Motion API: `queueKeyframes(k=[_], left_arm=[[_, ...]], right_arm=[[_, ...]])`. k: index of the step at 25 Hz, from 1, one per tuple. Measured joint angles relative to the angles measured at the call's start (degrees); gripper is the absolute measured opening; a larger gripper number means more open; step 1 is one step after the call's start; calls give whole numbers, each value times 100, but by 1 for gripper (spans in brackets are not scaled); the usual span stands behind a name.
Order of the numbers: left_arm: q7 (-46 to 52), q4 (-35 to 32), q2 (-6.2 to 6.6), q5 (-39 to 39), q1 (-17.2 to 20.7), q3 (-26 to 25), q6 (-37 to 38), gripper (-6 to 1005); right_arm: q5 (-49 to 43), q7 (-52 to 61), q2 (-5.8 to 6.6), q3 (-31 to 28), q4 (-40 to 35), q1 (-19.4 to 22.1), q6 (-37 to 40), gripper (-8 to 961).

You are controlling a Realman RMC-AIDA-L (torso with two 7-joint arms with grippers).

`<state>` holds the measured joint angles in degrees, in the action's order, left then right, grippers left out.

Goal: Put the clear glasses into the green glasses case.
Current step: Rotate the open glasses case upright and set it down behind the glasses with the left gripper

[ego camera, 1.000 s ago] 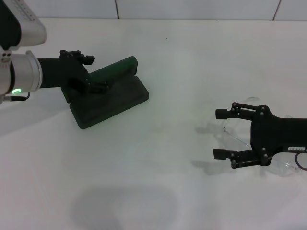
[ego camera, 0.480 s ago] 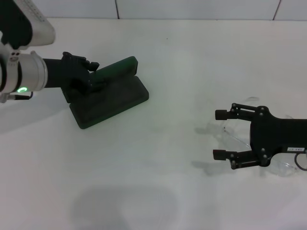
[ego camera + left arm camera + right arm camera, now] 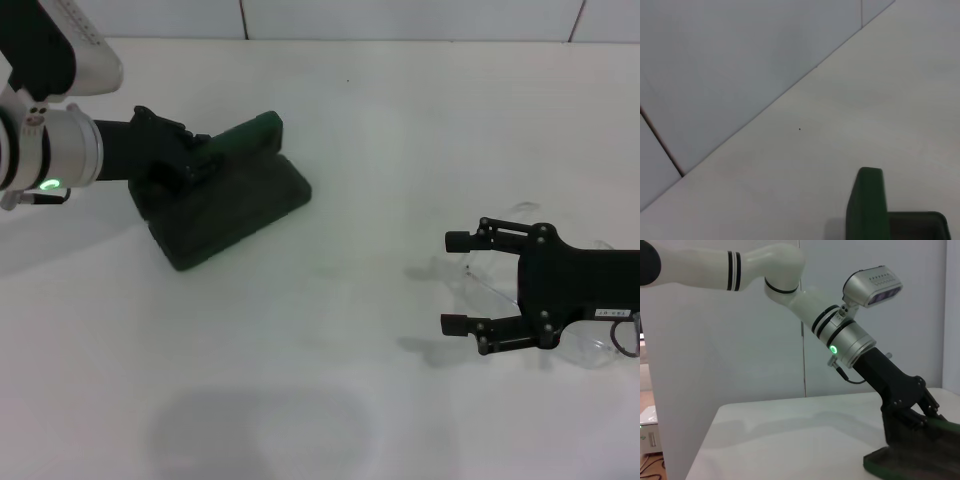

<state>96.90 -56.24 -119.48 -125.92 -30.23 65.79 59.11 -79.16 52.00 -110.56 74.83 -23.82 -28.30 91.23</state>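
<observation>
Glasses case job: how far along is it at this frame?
Done: the green glasses case is partly open, lid raised. In hand: the left gripper is at that lid; whether its fingers are closed on it is unclear. The right gripper is open over the clear glasses, which lie on the table. Left: grasping the glasses, carrying them over, placing them inside.

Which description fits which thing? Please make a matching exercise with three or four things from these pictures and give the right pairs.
Things:
1. green glasses case
2. clear glasses
3. left gripper
4. right gripper

Descriptions:
A. fingers spread open over the transparent frame
B. at the case's raised lid
C. lying on the table's right side
D. partly open on the table's left side

Pairs: 1-D, 2-C, 3-B, 4-A
</observation>
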Motion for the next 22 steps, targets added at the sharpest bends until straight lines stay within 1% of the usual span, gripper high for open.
queueKeyframes(k=[5, 6, 10, 13, 15, 16, 17, 18, 19, 20, 22], left_arm=[[-165, -44, 2, 59, -3, 0, 20, 225], [-403, -57, 4, 244, -49, -4, 22, 206], [-893, 5, 1, 615, -205, 54, 57, 206], [-1325, 156, 4, 1014, -402, 199, 122, 205], [-1488, 308, 7, 1119, -596, 278, 187, 205], [-1550, 450, 9, 1133, -761, 329, 216, 205], [-1550, 450, 9, 1133, -761, 329, 216, 205], [-1577, 582, 9, 1130, -910, 386, 224, 205], [-1615, 920, 8, 1107, -1226, 537, 196, 205], [-1640, 1086, 5, 1104, -1393, 614, 171, 205], [-1672, 1297, 0, 1102, -1598, 710, 132, 206]], right_arm=[[-3, -3, 0, 1, 0, 0, 0, 887], [-4, -4, -7, 5, 0, 0, 5, 887], [-4, -10, -23, 10, 0, 23, 41, 887], [-43, -19, -68, 15, 0, 48, 54, 887], [-122, -25, -117, 16, 0, 53, 58, 887], [-203, -32, -167, 16, -3, 54, 59, 887], [-277, -37, -202, 14, -22, 55, 59, 886], [-355, -44, -244, 15, -37, 59, 59, 886], [-465, -50, -297, 14, -64, 64, 50, 886], [-536, -54, -341, 14, -72, 67, 38, 886], [-683, -77, -415, 11, -75, 68, 5, 886]])
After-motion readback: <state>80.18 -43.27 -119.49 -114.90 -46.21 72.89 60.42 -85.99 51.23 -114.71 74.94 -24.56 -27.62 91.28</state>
